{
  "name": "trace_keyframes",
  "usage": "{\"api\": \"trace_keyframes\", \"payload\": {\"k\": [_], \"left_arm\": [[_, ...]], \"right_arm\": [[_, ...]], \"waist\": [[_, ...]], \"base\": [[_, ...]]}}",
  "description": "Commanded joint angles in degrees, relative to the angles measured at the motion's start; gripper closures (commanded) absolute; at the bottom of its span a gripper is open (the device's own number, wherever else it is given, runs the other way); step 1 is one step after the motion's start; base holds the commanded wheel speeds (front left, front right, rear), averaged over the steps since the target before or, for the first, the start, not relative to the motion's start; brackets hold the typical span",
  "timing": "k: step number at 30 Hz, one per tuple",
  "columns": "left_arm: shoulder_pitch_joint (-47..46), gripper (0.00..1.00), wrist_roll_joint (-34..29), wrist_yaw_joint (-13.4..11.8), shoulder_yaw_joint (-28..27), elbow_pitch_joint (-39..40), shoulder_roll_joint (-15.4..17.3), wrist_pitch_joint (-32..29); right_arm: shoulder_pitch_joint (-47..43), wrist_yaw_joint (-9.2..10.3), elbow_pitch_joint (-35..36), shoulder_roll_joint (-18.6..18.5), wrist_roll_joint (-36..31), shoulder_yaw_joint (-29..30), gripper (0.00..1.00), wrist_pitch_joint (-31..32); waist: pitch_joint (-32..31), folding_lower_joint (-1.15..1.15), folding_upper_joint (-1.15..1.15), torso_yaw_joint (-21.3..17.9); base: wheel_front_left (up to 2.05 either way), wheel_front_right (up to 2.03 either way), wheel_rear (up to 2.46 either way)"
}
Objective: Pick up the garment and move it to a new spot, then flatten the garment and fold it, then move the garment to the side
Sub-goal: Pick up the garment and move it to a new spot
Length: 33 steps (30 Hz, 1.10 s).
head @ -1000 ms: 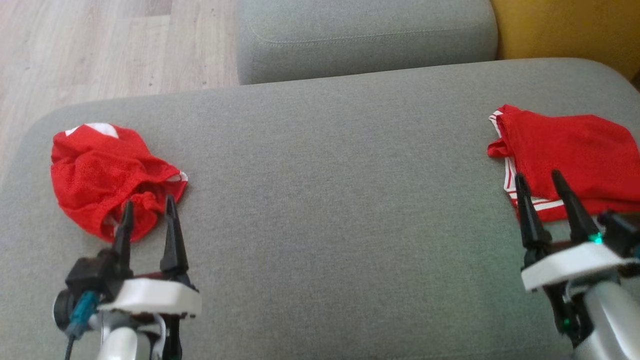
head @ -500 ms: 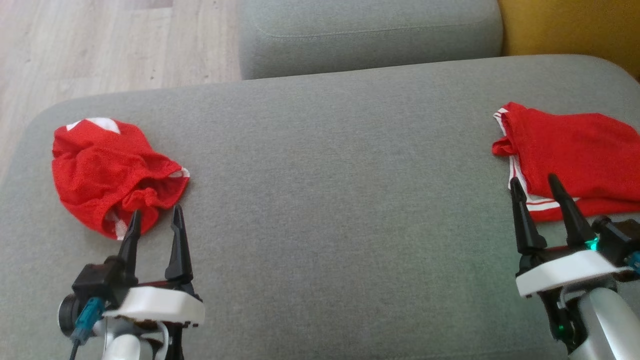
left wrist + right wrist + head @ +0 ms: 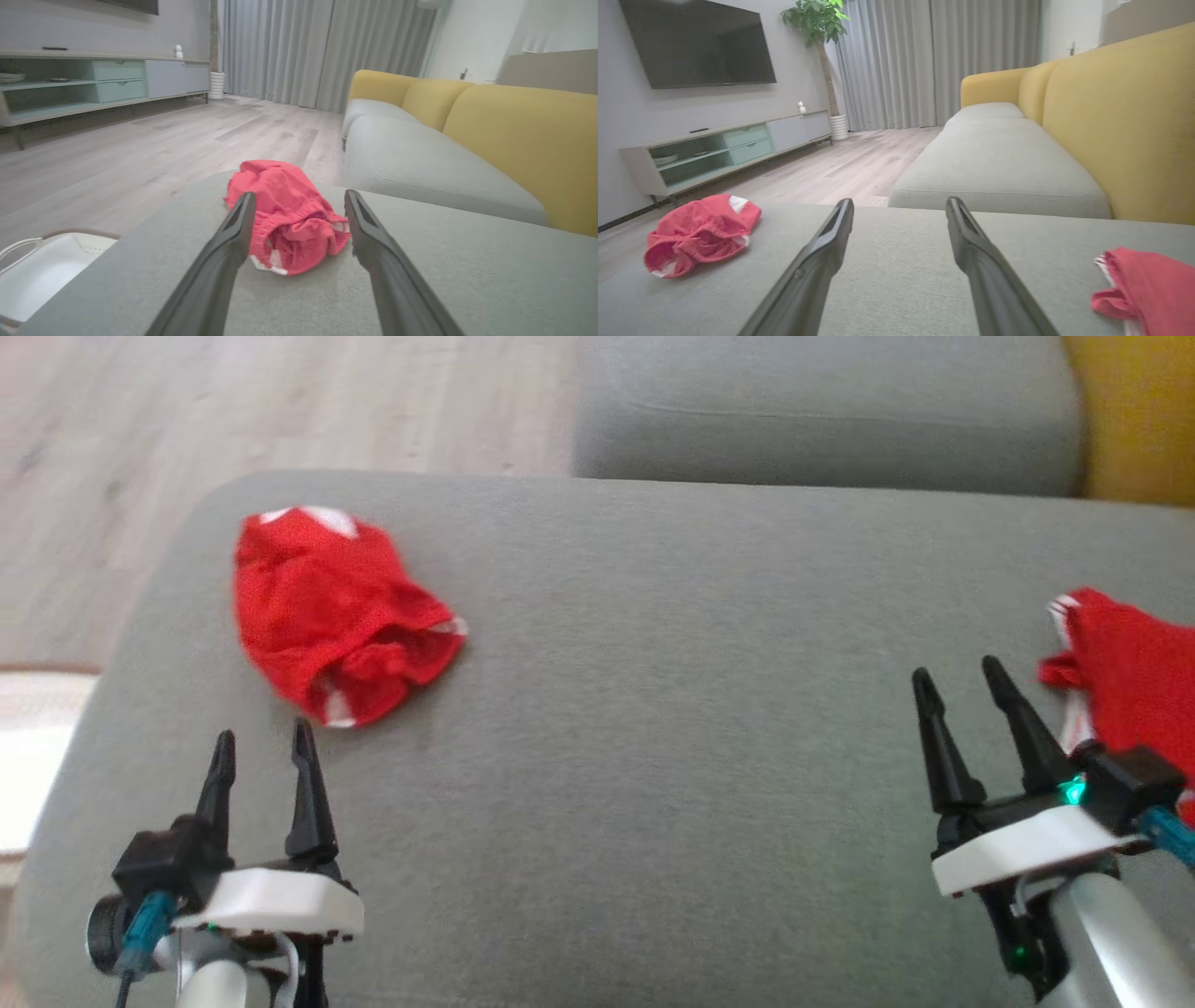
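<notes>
Hovering low over the grey cushion (image 3: 653, 728), held the left gripper (image 3: 262, 733) released, fingers spread wide and grasping nothing, tips just short of the crumpled red garment (image 3: 341, 616) and not touching it. Found that garment lying near the cushion's far left corner. Held the right gripper (image 3: 957, 670) equally released and empty above bare cushion, just beside a second red garment (image 3: 1130, 672) at the right edge. Saw wooden floor (image 3: 280, 401) beyond.

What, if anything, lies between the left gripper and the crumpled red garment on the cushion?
Nothing visible. The open left gripper sits just short of the crumpled red garment, with bare grey cushion between them.
</notes>
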State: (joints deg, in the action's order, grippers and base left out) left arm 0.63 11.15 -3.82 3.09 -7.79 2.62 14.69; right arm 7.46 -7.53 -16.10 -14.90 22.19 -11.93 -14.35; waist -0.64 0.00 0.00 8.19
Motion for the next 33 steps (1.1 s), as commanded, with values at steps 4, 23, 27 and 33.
{"api": "trace_keyframes", "payload": {"k": [4,23,27,33], "left_arm": [[-1.64,0.00,-0.30,-0.62,-2.60,1.95,0.27,0.30],[-10.43,0.00,0.55,1.55,-2.54,2.00,2.92,-7.07],[-19.49,0.00,3.52,3.48,-2.83,-1.19,5.31,-19.29],[-32.51,0.00,6.86,4.40,-4.29,-14.88,8.52,-31.25]], "right_arm": [[0.97,0.04,0.75,0.30,0.21,-2.24,0.00,-0.10],[2.45,0.04,0.24,0.81,0.86,-3.93,0.00,-0.23],[3.50,0.04,0.81,0.17,1.36,-3.97,0.00,-0.14],[5.12,0.04,1.19,-0.61,2.51,-5.07,0.00,-0.05]], "waist": [[-0.39,0.00,0.00,7.73],[0.96,0.00,0.00,7.94],[3.35,0.00,0.00,5.39],[7.57,0.00,0.00,1.67]], "base": [[0.00,0.00,0.00],[0.00,0.00,0.00],[0.00,0.00,0.00],[0.00,0.00,0.00]]}}
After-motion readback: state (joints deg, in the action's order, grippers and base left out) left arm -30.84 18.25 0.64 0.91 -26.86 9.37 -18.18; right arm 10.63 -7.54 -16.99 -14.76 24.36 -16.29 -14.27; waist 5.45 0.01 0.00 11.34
